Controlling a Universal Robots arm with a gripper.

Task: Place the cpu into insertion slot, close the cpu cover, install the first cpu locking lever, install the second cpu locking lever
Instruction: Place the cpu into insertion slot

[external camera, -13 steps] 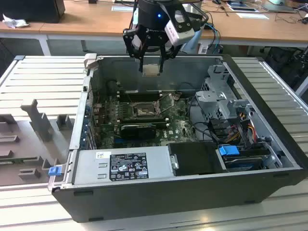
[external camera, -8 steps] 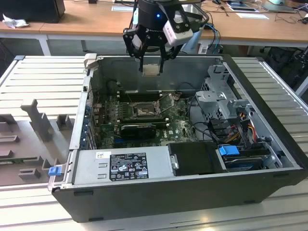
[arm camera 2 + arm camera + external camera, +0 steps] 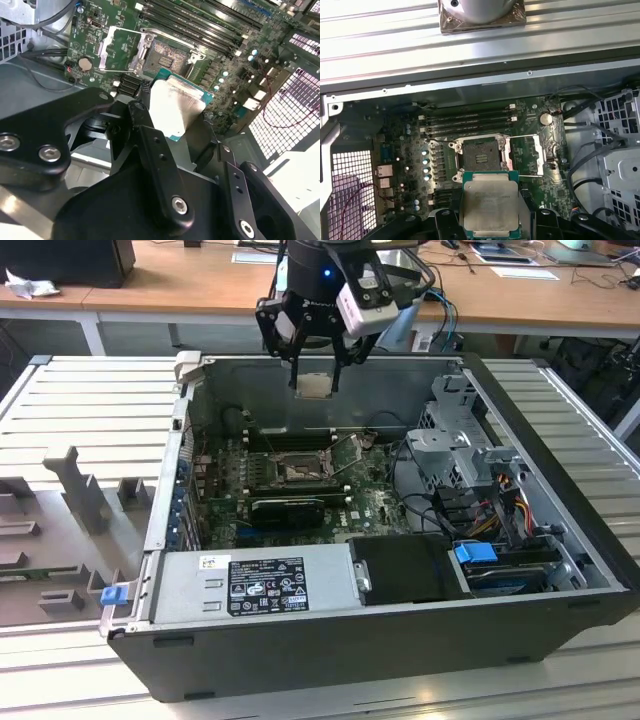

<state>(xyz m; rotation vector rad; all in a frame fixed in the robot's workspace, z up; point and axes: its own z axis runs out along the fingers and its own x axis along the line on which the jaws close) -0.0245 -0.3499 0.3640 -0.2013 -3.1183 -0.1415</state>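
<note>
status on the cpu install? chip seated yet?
Nothing is finished yet. In hand: the gripper holds the chip, jaws shut on its edges, above the open case and clear of the board. Left: the socket is empty with its contacts showing, and the cover is swung open beside it, so seating the chip, closing the cover and both lever steps are not yet done.
</note>
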